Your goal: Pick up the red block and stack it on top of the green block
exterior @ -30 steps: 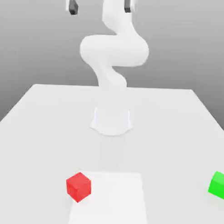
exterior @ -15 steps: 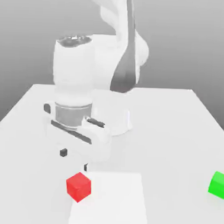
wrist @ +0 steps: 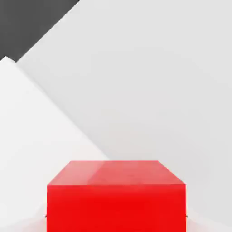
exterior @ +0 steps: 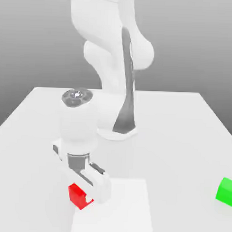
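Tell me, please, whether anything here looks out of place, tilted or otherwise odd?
Nothing stands out. The red block sits flat on the table with the gripper shut on it, and the green block rests upright at the exterior view's right edge.

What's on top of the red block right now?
The robot's gripper sits over the red block, shut on it and covering its top and one side in the exterior view. The block rests on the white table. No other block is on it; the green block sits far away.

White table, paler square patch
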You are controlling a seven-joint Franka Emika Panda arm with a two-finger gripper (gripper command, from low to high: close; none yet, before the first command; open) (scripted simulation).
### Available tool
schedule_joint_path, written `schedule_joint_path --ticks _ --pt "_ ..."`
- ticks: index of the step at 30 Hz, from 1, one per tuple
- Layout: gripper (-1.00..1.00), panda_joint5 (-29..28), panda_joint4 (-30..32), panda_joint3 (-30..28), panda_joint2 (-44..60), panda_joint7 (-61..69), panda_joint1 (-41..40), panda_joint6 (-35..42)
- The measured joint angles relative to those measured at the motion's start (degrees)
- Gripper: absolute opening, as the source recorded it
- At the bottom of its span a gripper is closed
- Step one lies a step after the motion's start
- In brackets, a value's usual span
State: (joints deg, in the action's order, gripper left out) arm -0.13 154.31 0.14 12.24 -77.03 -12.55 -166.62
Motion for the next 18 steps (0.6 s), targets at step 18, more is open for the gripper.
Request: schedule_joint_path --ticks 18 --pt "-1.0 -6.3 -12.6 21.9 -3.6 7.9 28.9 17.1"
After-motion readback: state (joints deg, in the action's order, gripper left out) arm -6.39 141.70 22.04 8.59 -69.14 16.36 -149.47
